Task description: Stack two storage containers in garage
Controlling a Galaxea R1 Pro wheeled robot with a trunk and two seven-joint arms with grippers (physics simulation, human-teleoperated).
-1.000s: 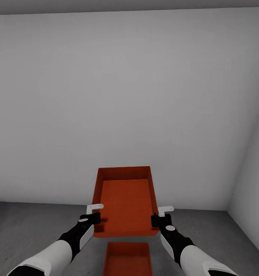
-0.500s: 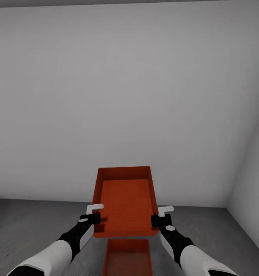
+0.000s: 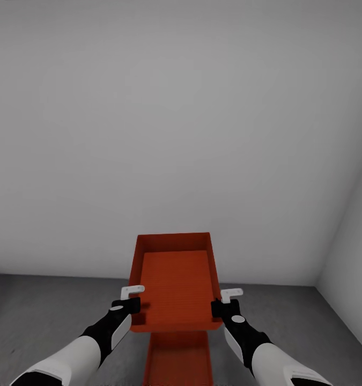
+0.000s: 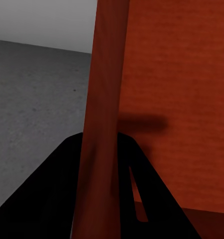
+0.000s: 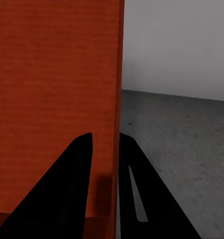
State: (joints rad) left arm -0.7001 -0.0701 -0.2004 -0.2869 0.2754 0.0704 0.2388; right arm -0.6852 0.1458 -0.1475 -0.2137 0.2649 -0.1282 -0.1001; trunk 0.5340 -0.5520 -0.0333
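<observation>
I hold one orange-red storage container (image 3: 175,281) level in the air between both arms. My left gripper (image 3: 131,308) is shut on its left side wall (image 4: 104,99), and my right gripper (image 3: 219,308) is shut on its right side wall (image 5: 117,74). In each wrist view the black fingers (image 4: 67,169) (image 5: 74,169) straddle the wall's rim. The other storage container (image 3: 178,359) rests on the garage's dark grey floor (image 3: 41,311), directly below the held one, which covers its far end.
A plain white wall (image 3: 175,134) stands close ahead. A second white wall (image 3: 352,257) meets it at a corner on the right. Bare concrete lies to both sides of the lower container.
The whole view has shifted, so the camera moved. The floor container now lies further under the held one. The held container and both grippers keep their places in the picture.
</observation>
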